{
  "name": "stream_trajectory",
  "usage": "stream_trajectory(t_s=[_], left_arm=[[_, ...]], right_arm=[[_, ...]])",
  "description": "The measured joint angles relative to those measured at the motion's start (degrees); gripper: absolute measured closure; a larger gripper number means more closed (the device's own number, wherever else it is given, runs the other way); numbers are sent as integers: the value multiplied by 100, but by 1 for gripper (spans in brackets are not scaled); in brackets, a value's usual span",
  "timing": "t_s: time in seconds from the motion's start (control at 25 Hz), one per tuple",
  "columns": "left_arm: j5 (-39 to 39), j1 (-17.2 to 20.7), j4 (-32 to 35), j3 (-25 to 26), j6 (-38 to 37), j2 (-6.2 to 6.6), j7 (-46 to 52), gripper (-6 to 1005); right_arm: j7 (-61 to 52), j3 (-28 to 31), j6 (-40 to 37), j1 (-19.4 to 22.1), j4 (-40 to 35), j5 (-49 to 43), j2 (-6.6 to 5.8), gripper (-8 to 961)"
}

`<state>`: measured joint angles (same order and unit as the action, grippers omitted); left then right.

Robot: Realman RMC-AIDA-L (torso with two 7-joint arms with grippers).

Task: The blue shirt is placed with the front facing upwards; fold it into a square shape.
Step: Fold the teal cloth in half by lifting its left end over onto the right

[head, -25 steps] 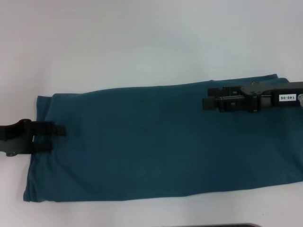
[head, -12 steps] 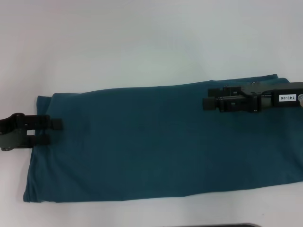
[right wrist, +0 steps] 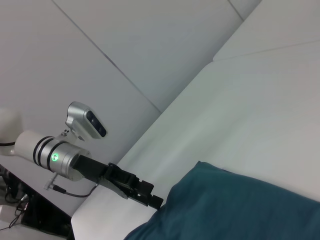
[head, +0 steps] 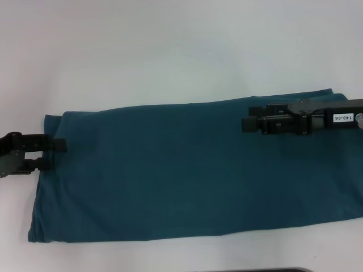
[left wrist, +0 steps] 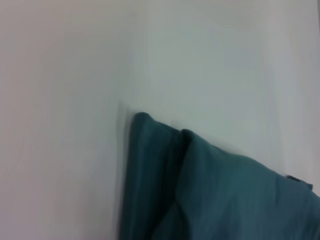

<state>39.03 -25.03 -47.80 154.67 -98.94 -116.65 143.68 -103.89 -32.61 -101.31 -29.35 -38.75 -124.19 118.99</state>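
The blue shirt (head: 187,170) lies flat on the white table as a long folded band running left to right, plain side up, with no lettering showing. My left gripper (head: 51,154) is open and empty at the shirt's left edge, its fingertips just over the hem. My right gripper (head: 247,116) hovers over the shirt's far right part, open and holding nothing. The left wrist view shows a folded corner of the shirt (left wrist: 200,190). The right wrist view shows the shirt's end (right wrist: 240,205) and my left gripper (right wrist: 150,198) beside it.
The white table (head: 170,51) stretches bare behind the shirt. A dark edge (head: 261,270) shows at the near border of the head view. A wall rises behind the table (right wrist: 125,40) in the right wrist view.
My left gripper has risen slightly, staying at the shirt's left edge. The right arm and the shirt have not moved.
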Motion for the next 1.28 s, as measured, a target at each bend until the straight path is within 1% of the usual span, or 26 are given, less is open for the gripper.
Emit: stream_trajectory(t_s=[0.36, 0.72, 1.0, 1.28], left_arm=[[-188, -21, 44, -43, 168, -2, 13, 249], [-242, -70, 65, -271, 419, -86, 12, 249], [-241, -107, 69, -346, 424, -114, 7, 249], [-224, -110, 69, -358, 361, -115, 6, 249]], right_arm=[[0, 0, 34, 0, 9, 0, -13, 151], [0, 0, 42, -23, 8, 0, -17, 153], [0, 0, 103, -41, 12, 0, -17, 154], [0, 0, 149, -53, 17, 0, -17, 155]])
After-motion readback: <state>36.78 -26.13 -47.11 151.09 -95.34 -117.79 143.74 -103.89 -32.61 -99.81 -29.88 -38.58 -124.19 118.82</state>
